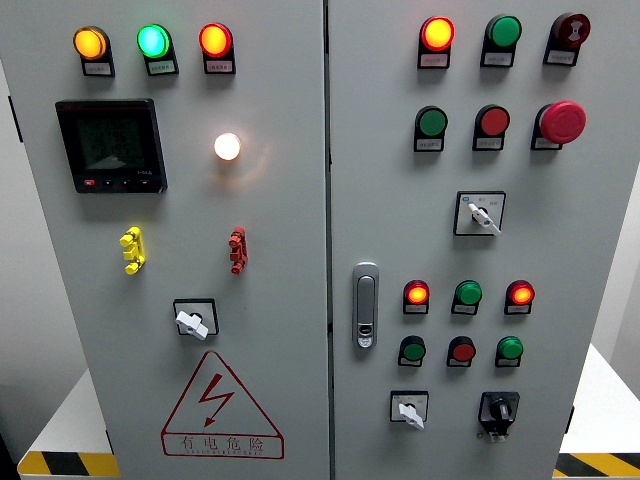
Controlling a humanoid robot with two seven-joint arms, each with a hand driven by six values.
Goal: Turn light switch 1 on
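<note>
Neither robot hand appears in the head view, so their state cannot be told. Left door, left to right: amber lamp (pixel 89 43), green lamp (pixel 153 41) and red lamp (pixel 215 40) lit along the top; digital meter (pixel 110 145) below; white bulb (pixel 227 146) glowing; yellow toggle (pixel 132 250) and red toggle (pixel 237 250); rotary selector (pixel 194 319) above the warning triangle (pixel 221 408). Door handle (pixel 366 305) follows, on the right door's left edge. Right door carries further lamps, pushbuttons and selectors. No legible label identifies switch 1; the yellow toggle is my presumed candidate. Recommendation: confirm the label, approach squarely, press with one fingertip, avoid the emergency stop (pixel 563 121).
</note>
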